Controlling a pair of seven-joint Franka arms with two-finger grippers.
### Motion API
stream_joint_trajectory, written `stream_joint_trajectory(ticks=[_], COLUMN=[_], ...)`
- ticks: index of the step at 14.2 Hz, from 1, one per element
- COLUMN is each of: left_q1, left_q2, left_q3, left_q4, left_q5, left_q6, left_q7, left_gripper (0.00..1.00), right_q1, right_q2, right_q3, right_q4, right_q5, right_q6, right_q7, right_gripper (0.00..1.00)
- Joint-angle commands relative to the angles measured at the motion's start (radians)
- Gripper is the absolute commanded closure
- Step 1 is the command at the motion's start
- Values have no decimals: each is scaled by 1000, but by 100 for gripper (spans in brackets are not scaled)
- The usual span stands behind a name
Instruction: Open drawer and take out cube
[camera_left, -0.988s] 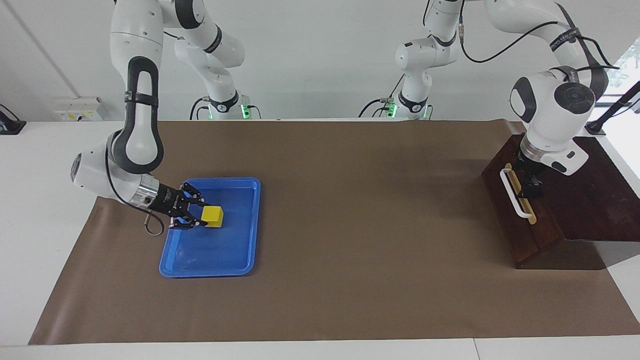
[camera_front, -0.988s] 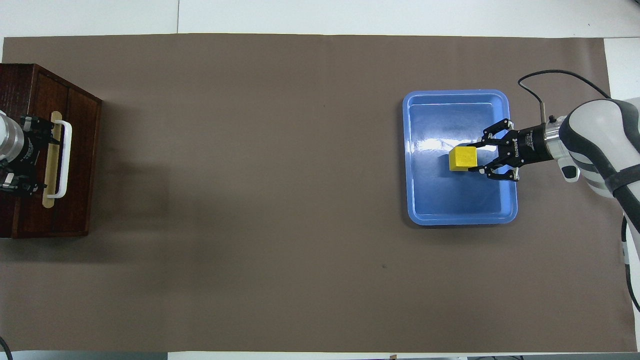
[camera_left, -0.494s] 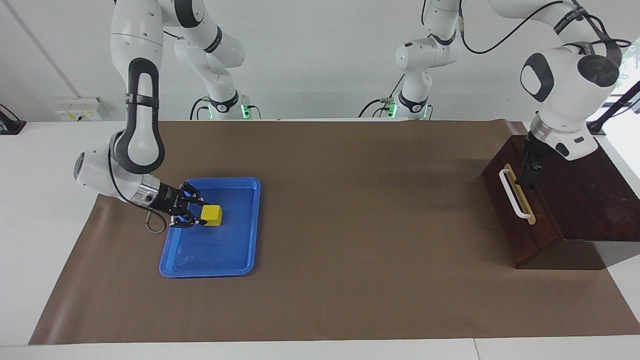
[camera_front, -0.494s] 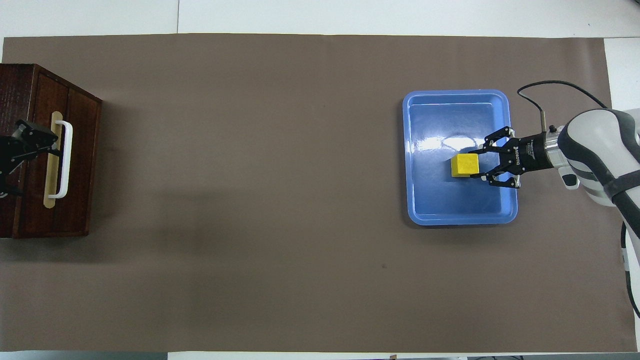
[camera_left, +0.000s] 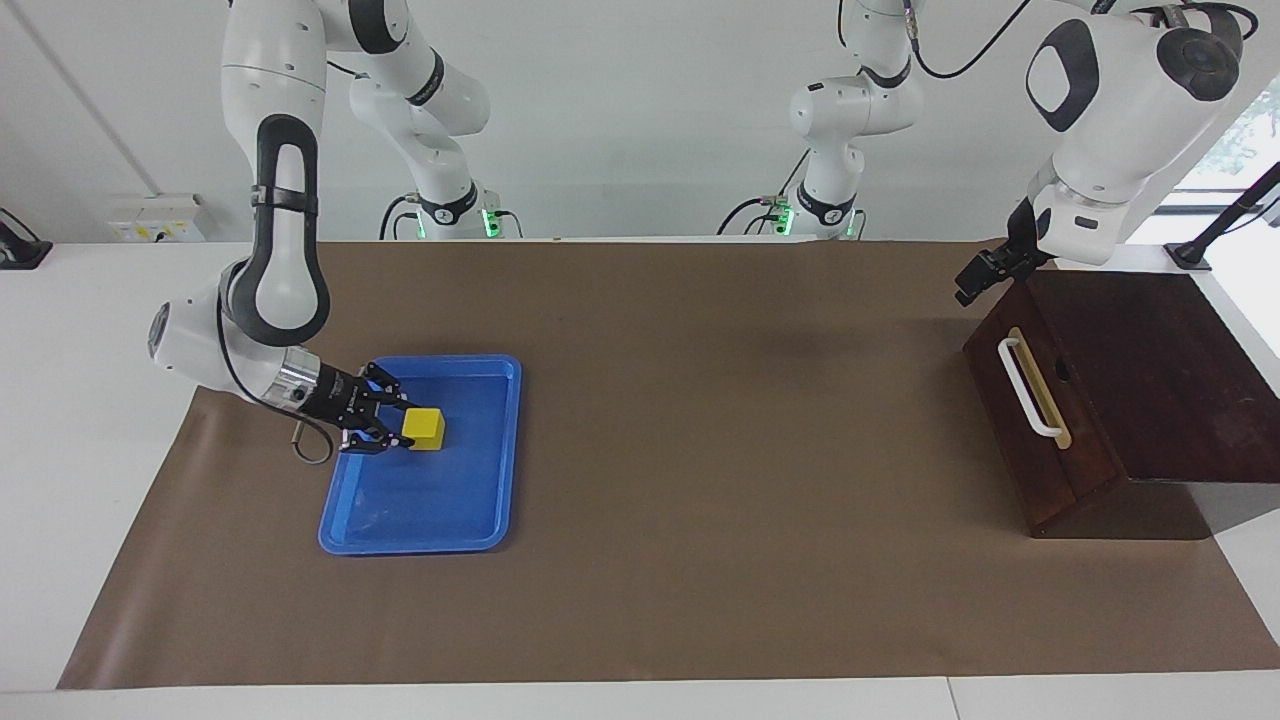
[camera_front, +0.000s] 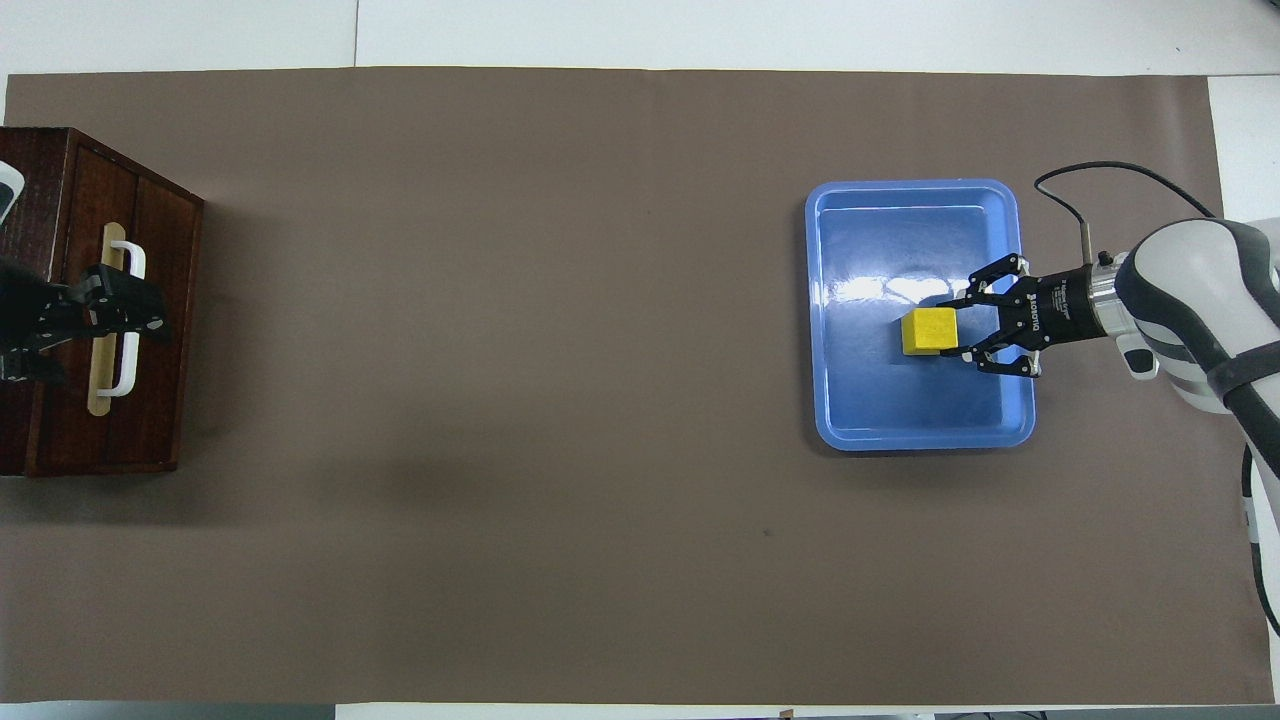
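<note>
The yellow cube (camera_left: 425, 428) (camera_front: 928, 331) rests on the floor of a blue tray (camera_left: 420, 545) (camera_front: 920, 440) toward the right arm's end of the table. My right gripper (camera_left: 400, 428) (camera_front: 950, 327) lies low over the tray, shut on the cube's side nearest it. The dark brown drawer (camera_left: 1020, 420) (camera_front: 150, 400) sits pushed into its wooden box (camera_left: 1170, 380) (camera_front: 40, 160), with its white handle (camera_left: 1030, 388) (camera_front: 128, 372) free. My left gripper (camera_left: 972, 283) (camera_front: 140, 310) hangs open and empty in the air above the drawer's front, touching nothing.
A brown mat (camera_left: 720, 450) (camera_front: 520, 400) covers the table between the tray and the drawer box. White table edges frame the mat on all sides.
My left gripper has risen up off the drawer box. The right gripper and the cube shifted slightly at first, then stayed still.
</note>
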Motion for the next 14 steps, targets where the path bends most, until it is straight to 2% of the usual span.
stream_joint_trajectory(ticks=[1, 4, 6, 8, 10, 12, 14], left_q1=[-55, -53, -50, -44, -45, -53, -53], left_q2=[34, 34, 37, 35, 23, 21, 26], left_q3=[18, 15, 15, 13, 12, 12, 13], left_q4=[66, 77, 118, 117, 83, 74, 78], left_q5=[-10, -4, -6, -6, -7, -7, -7], left_q6=[-93, -105, -128, -119, -96, -57, -20], left_q7=[51, 194, 200, 202, 208, 238, 280], left_gripper=[0, 0, 0, 0, 0, 0, 0], right_q1=[1, 32, 46, 52, 69, 70, 70], right_q2=[-37, -62, -101, -110, -141, -194, -243], right_q3=[8, 8, 10, 14, 14, 25, 48], right_q4=[8, 78, 97, 97, 97, 106, 138], right_q5=[22, -46, -109, -110, -125, -221, -304], right_q6=[-7, -64, -72, -81, -87, -127, -179], right_q7=[-3, 40, 104, 125, 128, 122, 117], right_gripper=[49, 29, 26, 23, 13, 3, 3])
